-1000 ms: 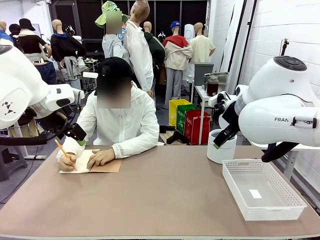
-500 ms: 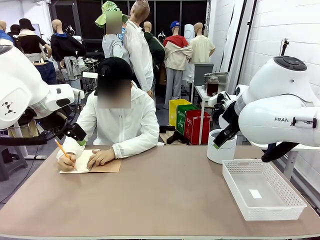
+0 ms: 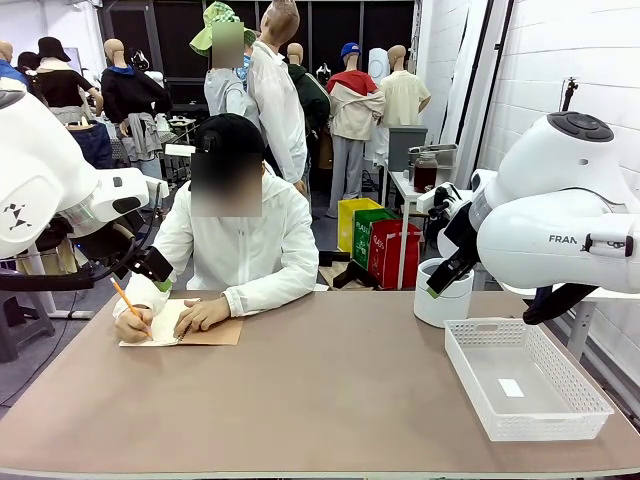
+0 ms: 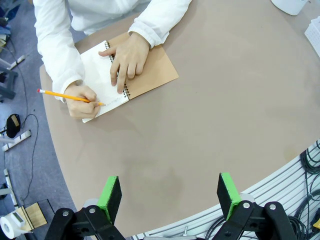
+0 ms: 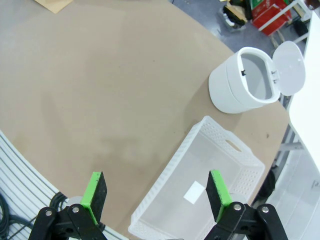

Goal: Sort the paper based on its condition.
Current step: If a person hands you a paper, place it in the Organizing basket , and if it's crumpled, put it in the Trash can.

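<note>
We log: right gripper [image 5: 156,175] hangs over the white basket [image 5: 247,175] edge, fingers apart, empty; left gripper [image 4: 167,179], well apart from it, likewise spread.

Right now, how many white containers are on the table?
2. A basket near the right edge, and an open round bin just behind it.

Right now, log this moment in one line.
left fingers open, over table | right fingers open, over basket edge | person holding pencil to notebook | bin lid open
</note>
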